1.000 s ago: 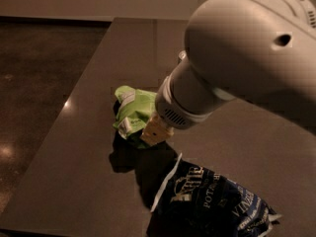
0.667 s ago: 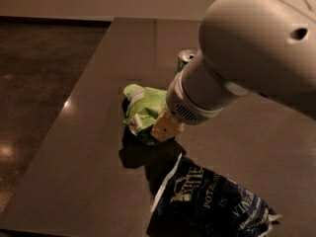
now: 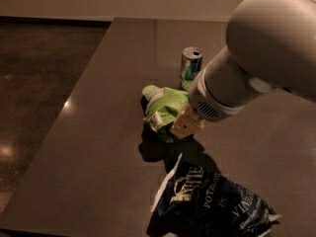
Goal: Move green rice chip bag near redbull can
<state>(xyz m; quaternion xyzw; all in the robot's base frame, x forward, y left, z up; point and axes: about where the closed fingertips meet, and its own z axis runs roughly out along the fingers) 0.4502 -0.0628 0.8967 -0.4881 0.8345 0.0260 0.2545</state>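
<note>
The lime-green rice chip bag [image 3: 160, 107] hangs crumpled just above the dark table [image 3: 89, 152], with its shadow beneath it. My gripper [image 3: 185, 126] comes in from the upper right on the large white arm and is shut on the bag's right side. One tan finger shows against the bag. The redbull can [image 3: 190, 67] stands upright just behind the bag, green and blue with its pull-tab top showing. The bag's upper right edge is close to the can's base. The arm hides the can's right side.
A dark navy chip bag [image 3: 207, 204] with white lettering lies crumpled at the front of the table, below the gripper. The table's left edge runs diagonally, with shiny floor [image 3: 34, 83] beyond it. A pale wall is at the back.
My gripper has carried the green bag to the right and farther back, toward the can. The can, first hidden by the arm, is now in view. The navy bag has not moved.
</note>
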